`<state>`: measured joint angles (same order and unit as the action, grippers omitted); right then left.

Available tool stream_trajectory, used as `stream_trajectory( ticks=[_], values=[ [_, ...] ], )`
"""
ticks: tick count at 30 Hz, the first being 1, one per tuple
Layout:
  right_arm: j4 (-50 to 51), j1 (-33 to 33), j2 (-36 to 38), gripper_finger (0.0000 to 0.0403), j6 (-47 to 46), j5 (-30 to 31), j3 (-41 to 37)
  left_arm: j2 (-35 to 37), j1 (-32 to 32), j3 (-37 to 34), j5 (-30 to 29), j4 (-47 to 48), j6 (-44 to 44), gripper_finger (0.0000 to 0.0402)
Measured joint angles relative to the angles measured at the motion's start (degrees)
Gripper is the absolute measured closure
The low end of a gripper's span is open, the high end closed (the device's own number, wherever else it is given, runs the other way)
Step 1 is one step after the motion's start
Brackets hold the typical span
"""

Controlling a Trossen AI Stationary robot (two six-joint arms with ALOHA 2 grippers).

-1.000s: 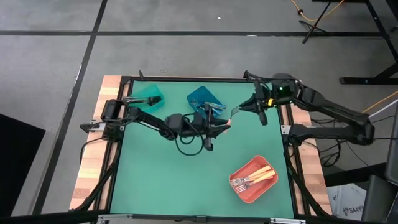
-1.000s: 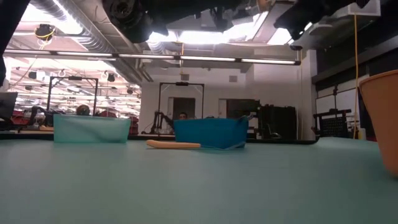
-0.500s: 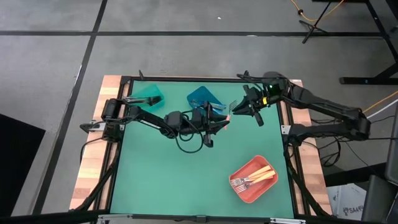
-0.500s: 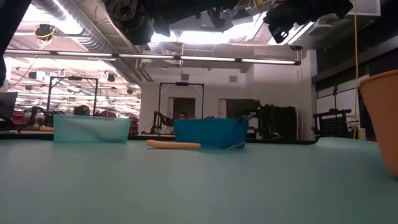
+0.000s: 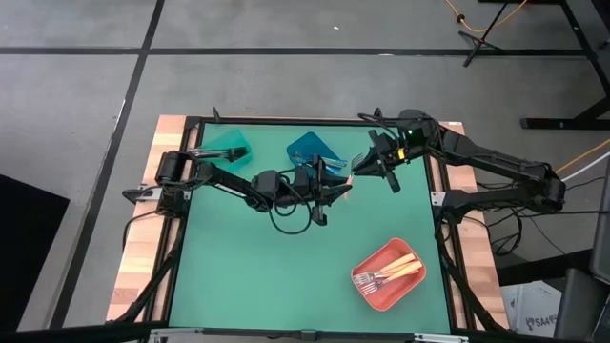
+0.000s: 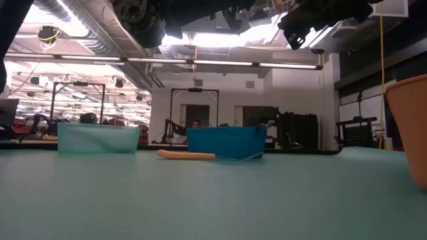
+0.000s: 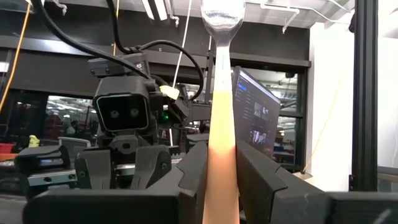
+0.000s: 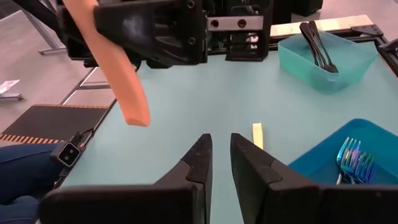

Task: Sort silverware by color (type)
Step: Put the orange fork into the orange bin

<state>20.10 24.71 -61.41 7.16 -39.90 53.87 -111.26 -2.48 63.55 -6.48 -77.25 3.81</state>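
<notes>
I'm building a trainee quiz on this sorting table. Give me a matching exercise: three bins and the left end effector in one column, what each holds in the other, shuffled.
A teal bin
B blue bin
C red bin
D left end effector

1 one gripped gold-handled fork
2 black forks
3 several gold-handled forks
4 blue-teal forks

Pairs: A-2, B-4, C-3, D-1

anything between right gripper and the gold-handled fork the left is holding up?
Nothing visible. The right gripper is open and points at the gold-handled fork clamped in the left gripper, with only air between. A second fork lies on the mat below, likely out of the path.
</notes>
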Motion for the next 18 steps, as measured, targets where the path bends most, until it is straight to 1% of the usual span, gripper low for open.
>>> stream_trajectory(
  ticks=[4,8,14,18],
  values=[
    [-0.8,0.0,0.0,0.0352,0.0,-1.8,0.0,0.0,0.3,0.0,0.0,0.0,0.0,0.0337],
    [-1.0,-0.4,0.0,0.0352,0.0,-2.1,0.0,0.0,0.8,0.0,0.0,0.0,0.0,0.0337],
    [-4.7,-3.8,-0.2,0.0352,0.1,-0.7,0.0,0.0,0.8,0.0,0.3,0.0,0.0,0.0337],
    [-7.3,-6.3,-1.0,0.0352,0.2,1.1,0.0,0.0,0.8,0.0,2.5,-0.9,0.0,0.0337]
  ],
)
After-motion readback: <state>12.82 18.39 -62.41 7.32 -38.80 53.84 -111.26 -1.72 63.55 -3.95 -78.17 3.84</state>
